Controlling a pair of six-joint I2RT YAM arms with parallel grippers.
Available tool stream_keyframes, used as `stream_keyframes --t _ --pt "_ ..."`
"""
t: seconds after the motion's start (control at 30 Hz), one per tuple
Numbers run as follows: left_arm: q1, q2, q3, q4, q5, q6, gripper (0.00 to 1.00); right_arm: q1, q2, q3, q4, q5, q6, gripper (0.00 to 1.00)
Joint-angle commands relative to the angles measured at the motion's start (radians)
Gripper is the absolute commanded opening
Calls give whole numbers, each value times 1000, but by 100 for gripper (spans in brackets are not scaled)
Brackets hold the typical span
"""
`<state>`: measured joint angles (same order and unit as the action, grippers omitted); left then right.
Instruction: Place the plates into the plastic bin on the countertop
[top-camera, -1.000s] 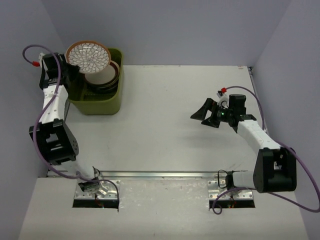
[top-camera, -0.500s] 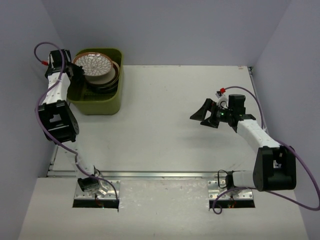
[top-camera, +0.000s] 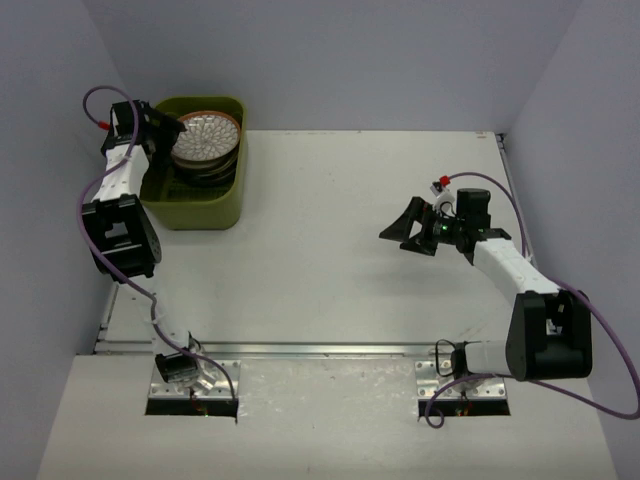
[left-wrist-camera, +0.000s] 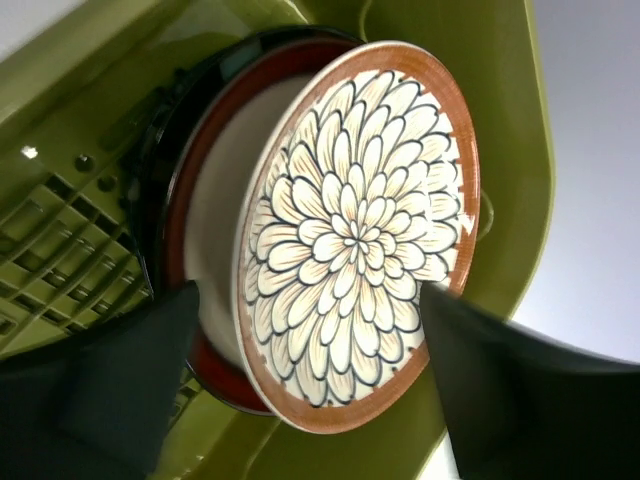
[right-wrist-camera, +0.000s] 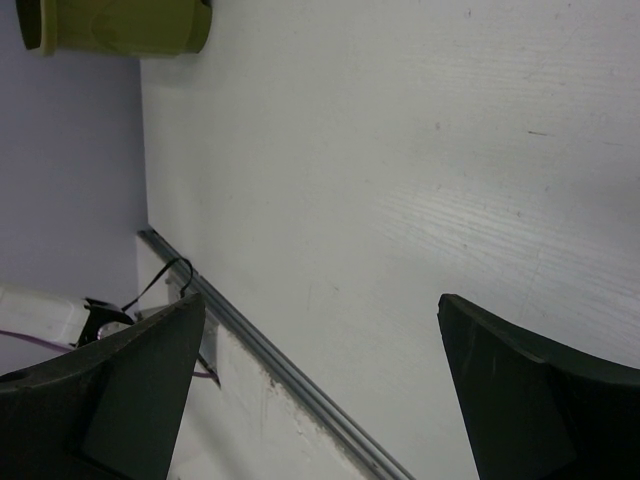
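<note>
One rail (top-camera: 320, 349) edges the near side of the countertop (top-camera: 330, 250). Of the two grippers, the right gripper (top-camera: 398, 226) hangs over bare countertop at mid-depth, jaws spread wide, holding nothing. In the far left corner sits the one bin (top-camera: 195, 212). The left gripper (left-wrist-camera: 307, 292) is at it, jaws apart, gripping nothing. Three plates (left-wrist-camera: 210, 240) lie stacked inside, the flower plate (left-wrist-camera: 360, 230) on top.

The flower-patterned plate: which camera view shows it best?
Left wrist view: the flower-patterned plate fills the frame, petals and brown rim sharp, resting on other plates in the plastic bin. Top external shows it small, in the bin at upper left. Right wrist shows only a bin corner, no plate.
</note>
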<state>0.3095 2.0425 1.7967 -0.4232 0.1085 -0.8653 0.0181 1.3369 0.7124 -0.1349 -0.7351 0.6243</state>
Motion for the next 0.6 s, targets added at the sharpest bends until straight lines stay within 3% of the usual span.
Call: stream_keyframes --t 0.0,0.23,0.37,0.43,0.57 --pt "-16 -136 12 1 -108 68 99 2 -4 5 24 1 -28 99" --pt "-15 -308 -114 -54 -264 167 100 2 -29 89 -130 175 -119 99" --pt "-50 -491 -254 38 -176 280 100 5 -98 170 -271 387 -179 99" --pt "-103 -531 -272 3 -182 353 100 6 -139 204 -342 486 -199 99" --pt "-297 -653 -327 -104 -346 500 100 12 -237 298 -439 593 -312 99"
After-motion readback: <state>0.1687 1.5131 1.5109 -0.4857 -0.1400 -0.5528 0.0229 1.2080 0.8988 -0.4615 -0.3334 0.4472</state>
